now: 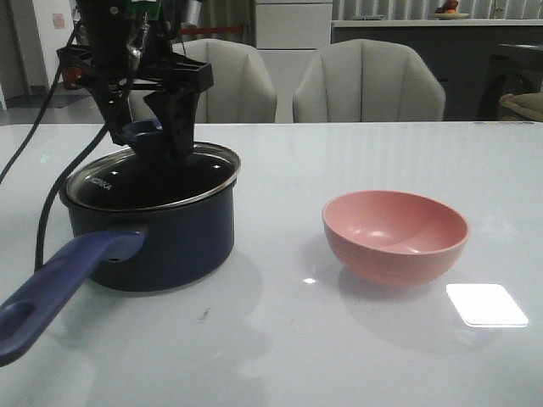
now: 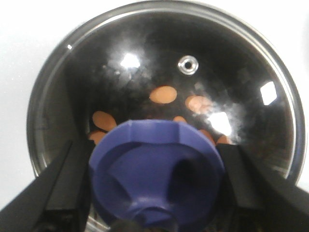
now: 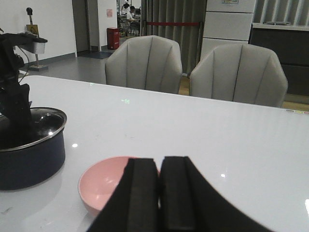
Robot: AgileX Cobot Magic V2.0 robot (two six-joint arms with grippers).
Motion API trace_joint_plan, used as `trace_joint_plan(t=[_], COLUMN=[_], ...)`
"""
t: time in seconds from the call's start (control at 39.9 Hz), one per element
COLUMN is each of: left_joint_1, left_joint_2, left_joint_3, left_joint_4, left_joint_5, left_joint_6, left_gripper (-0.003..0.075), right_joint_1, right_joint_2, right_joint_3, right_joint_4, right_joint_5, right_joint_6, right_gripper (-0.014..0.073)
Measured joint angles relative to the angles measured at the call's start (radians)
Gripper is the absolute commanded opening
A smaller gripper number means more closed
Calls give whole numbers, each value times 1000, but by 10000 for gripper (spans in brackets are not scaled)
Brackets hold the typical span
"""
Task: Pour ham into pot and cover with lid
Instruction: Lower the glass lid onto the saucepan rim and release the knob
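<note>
On the left of the white bench [image 1: 280,339] stands the dark pot [image 1: 153,242], its long purple-blue handle [image 1: 59,284] reaching toward the front edge. The glass lid [image 1: 153,180] sits on the pot's rim, white lettering showing near its left side. The left tool [image 1: 148,127] comes down from above with its black fingers [image 2: 65,179] either side of the lid's purple-blue knob [image 2: 157,169], pinching it. Through the glass, the left wrist view shows several orange ham pieces [image 2: 163,94] on the pot's black bottom. To the right, well apart from the pot, a pink bowl [image 1: 395,236] sits upright. The right tool [image 3: 159,193] is held back on the near side, not over the bowl, its fingers pressed together and holding nothing
</note>
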Motion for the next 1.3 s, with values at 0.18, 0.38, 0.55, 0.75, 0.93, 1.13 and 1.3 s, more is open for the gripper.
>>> trace_joint_plan(t=[0.18,0.38,0.55,0.75,0.93,1.13,1.3], left_joint_1=[0,-2,-5,-5,-5,-5,-5], left_joint_2=[6,8,9,9,10,10,10], left_joint_3=[-8,-13,-13,-13,-13,-13,-13], left_joint_4=[0,14,22,25,27,29,31], left_joint_5=[12,27,29,29,29,29,29], left_joint_6=[0,0,0,0,0,0,0], left_gripper=[208,208,211,321,426,470,482], right_joint_1=[0,0,0,0,0,0,0], right_joint_2=[0,0,0,0,0,0,0], right_joint_3=[0,0,0,0,0,0,0], right_joint_4=[0,0,0,0,0,0,0], right_joint_5=[0,0,0,0,0,0,0], right_joint_6=[0,0,0,0,0,0,0], right_gripper=[149,149,149,149,149,149,149])
